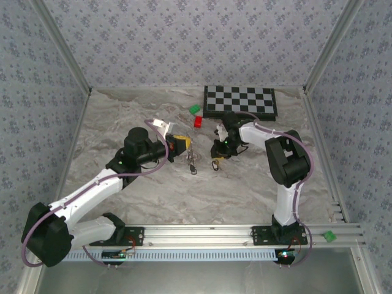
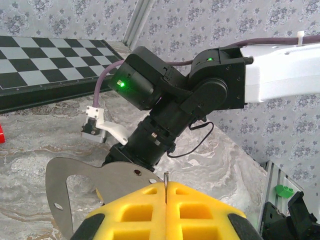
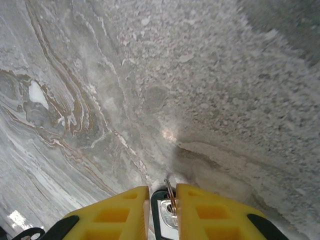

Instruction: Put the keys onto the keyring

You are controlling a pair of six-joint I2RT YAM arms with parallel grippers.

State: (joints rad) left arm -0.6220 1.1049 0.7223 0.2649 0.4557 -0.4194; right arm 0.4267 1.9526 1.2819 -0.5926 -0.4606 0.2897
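Note:
My left gripper [image 2: 165, 184] has its yellow pads pressed together on a thin silvery metal piece [image 2: 165, 177] seen edge-on; I cannot tell whether it is a key blade or the keyring wire. From above, the left gripper [image 1: 184, 146] hovers mid-table with a small dark dangling thing [image 1: 192, 162] just under its tip. My right gripper [image 3: 162, 189] sits low over the marbled table, pads close on either side of a key [image 3: 161, 212] with a black head. A thin wire ring [image 3: 169, 189] runs through the key against the right pad. In the top view the right gripper [image 1: 217, 152] faces the left one.
A black-and-white checkerboard [image 1: 240, 101] lies at the back, with a green block [image 1: 195, 109] and a red block [image 1: 198, 121] before it. Another small key-like thing [image 1: 215, 164] lies under the right gripper. The right arm's wrist [image 2: 200, 95] looms close ahead of the left gripper. Patterned walls enclose the table.

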